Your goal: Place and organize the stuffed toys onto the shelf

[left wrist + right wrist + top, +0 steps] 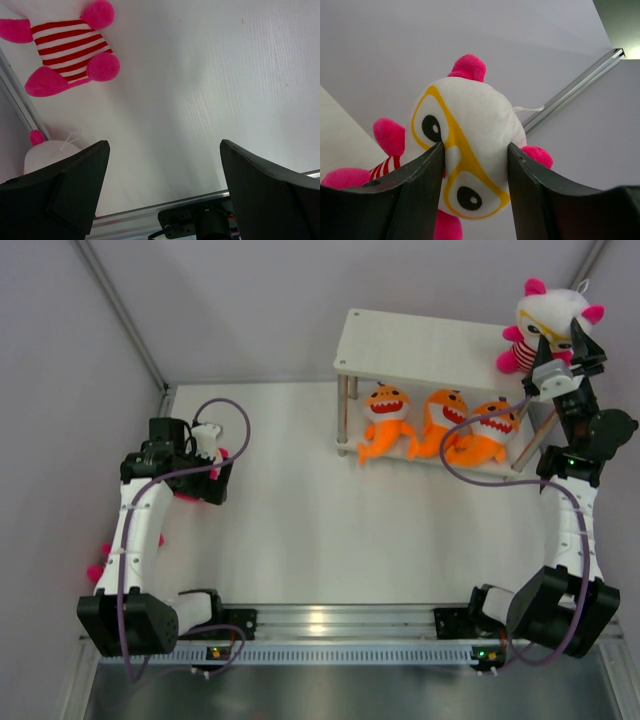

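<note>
– White doll (553, 312) sits on the shelf (410, 340), top board, far right corner. And the right end effector (563, 343)?
– Half-parted either side of its face; grip unclear. The left end effector (164, 145) gapes wide, empty, over the bench (300, 510) at left. Three orange sharks (440, 422) line the lower board.

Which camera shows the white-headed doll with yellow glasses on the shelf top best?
Right wrist: the white-headed plush doll fills the frame, face-on, between the black fingers. Top external shows it small, at the right end of the pale wood shelf, on its upper board. Left wrist misses it.
</note>
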You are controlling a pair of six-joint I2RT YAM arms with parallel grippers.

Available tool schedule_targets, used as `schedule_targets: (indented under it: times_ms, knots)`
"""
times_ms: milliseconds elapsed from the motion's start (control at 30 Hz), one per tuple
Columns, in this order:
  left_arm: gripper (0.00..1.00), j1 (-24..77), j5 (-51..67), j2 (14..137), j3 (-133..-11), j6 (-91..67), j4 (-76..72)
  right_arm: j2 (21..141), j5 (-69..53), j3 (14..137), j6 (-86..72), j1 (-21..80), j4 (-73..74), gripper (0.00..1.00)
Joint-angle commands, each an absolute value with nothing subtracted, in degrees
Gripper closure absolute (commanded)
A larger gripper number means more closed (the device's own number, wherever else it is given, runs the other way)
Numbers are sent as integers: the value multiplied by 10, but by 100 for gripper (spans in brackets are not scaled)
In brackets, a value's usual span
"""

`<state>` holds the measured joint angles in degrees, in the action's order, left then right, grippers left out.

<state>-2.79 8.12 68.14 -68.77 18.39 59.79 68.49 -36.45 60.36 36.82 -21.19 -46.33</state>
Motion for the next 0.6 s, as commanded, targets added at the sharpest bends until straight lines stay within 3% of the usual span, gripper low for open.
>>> schedule_targets:
  times_ms: [0, 567]
  knots:
    - [2, -27, 91, 671, -693, 189, 578, 671, -360, 608, 359, -221, -492, 48]
    - [2, -26, 91, 672, -690, 193, 578, 667, -344, 619, 365, -220, -488, 30]
